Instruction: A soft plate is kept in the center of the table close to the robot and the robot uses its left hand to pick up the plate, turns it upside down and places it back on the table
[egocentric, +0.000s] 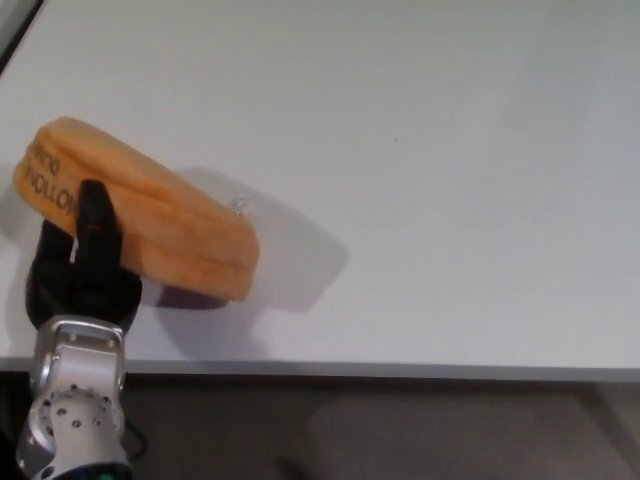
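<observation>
At the left edge of the view, the left hand (78, 268) comes up from a silver wrist (72, 400) and is clamped on the plate (140, 208). One black finger (97, 222) lies over the near face of the plate, close to its left end, and the rest of the hand sits below and behind that end. The plate is orange and soft, folded thick, with dark letters beside the finger. It stretches from the hand to the right, tilted, its right end lower. Under it and further right is its shadow on the white table (450, 200). The right hand does not show.
</observation>
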